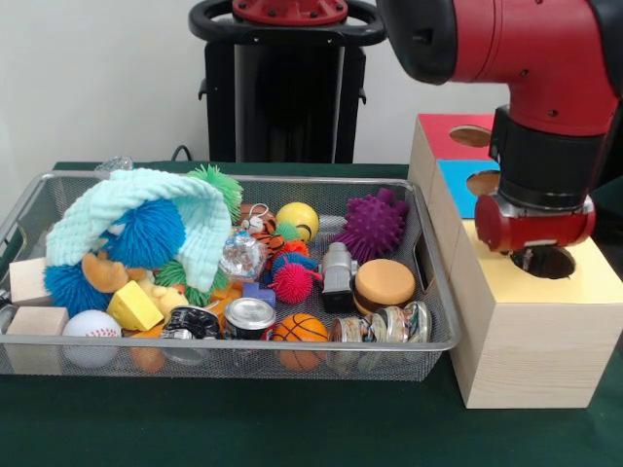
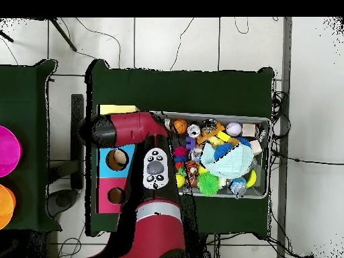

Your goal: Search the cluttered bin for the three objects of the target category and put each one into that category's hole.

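Note:
The wire mesh bin point(image 1: 243, 345) stands at the left, full of toys; it also shows in the overhead view point(image 2: 265, 158). No polka-dot cloth piece shows in either view. The pale wooden box with the yellow top point(image 1: 574, 287) stands right of the bin. My gripper point(image 1: 529, 258) hangs from the red arm straight over that box's round dark hole point(image 1: 550, 263), its fingers down inside the hole. It is set to close, but I cannot tell whether it holds anything. In the overhead view the arm point(image 2: 127, 129) covers the gripper and the hole.
The blue-topped box point(image 1: 450, 180) and the red-topped box point(image 1: 440, 131) stand behind the yellow one. In the bin lie a mint-green cloth point(image 1: 136, 209) over blue spiky balls, a purple spiky ball point(image 1: 373, 226), tins, small balls and wooden blocks.

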You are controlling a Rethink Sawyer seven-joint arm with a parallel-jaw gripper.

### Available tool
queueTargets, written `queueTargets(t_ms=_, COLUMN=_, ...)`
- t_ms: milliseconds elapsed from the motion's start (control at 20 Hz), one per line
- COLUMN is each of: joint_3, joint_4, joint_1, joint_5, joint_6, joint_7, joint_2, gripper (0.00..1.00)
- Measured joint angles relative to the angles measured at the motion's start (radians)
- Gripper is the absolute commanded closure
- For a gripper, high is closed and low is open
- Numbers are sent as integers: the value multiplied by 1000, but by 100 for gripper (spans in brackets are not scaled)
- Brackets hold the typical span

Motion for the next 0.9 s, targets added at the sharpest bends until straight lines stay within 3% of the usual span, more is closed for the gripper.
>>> queueTargets(t_ms=900, joint_3=2, joint_4=64, joint_1=-4, joint_5=6, joint_6=137, joint_7=0, joint_2=-171, gripper=100)
